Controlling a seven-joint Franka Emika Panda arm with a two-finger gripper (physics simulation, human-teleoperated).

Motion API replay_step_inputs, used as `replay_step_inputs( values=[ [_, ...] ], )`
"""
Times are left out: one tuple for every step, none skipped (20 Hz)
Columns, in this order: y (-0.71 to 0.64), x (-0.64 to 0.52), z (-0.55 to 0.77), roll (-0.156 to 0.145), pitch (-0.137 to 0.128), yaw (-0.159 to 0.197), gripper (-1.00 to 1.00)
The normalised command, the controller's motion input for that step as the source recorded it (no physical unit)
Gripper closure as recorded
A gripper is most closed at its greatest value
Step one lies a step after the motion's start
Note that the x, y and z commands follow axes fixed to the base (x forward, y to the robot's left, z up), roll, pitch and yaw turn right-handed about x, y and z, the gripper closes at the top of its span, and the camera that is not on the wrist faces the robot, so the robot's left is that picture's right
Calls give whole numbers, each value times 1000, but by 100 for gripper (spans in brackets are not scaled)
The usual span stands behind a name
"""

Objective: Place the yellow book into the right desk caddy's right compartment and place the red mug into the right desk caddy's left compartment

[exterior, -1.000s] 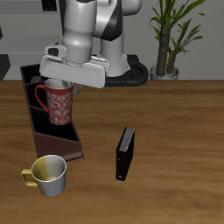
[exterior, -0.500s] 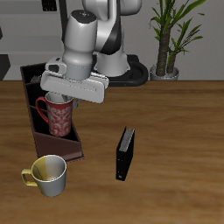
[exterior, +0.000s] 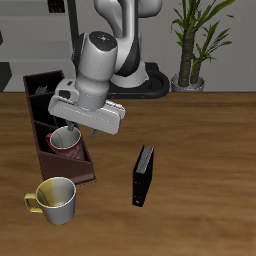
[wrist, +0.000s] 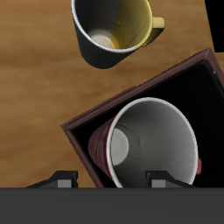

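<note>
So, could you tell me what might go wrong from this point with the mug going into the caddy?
The red mug sits close to one side of its end section of the right desk caddy, so it may catch on the wall. The gripper sits right over the mug; lifting away crookedly could tip or drag it. The yellow-and-white mug stands just past the caddy's end and could be bumped if the caddy shifts.

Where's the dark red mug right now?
The dark red mug sits inside the maroon-brown desk caddy, in its end section nearest the yellow-and-white mug.
</note>
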Motion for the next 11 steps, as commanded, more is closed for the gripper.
replay_step_inputs(
  values=[
    [-10, -43, 13, -43, -2, 24, -100],
    [-38, -64, -2, 0, 0, 0, -100],
    [-18, -10, 55, 14, -5, -25, -100],
    [-11, -61, 159, -25, -7, -35, -100],
    [157, -124, 301, -33, -63, 52, -100],
    [79, -88, 239, 40, -38, 36, -100],
    [118, -178, 396, -24, -37, -14, -100],
    [308, -245, 590, -21, -83, 59, -100],
    [328, -235, 556, 71, -93, 32, -100],
    [338, -239, 584, 7, -120, 90, -100],
    [290, -287, 583, -36, -69, 13, -100]
  ],
)
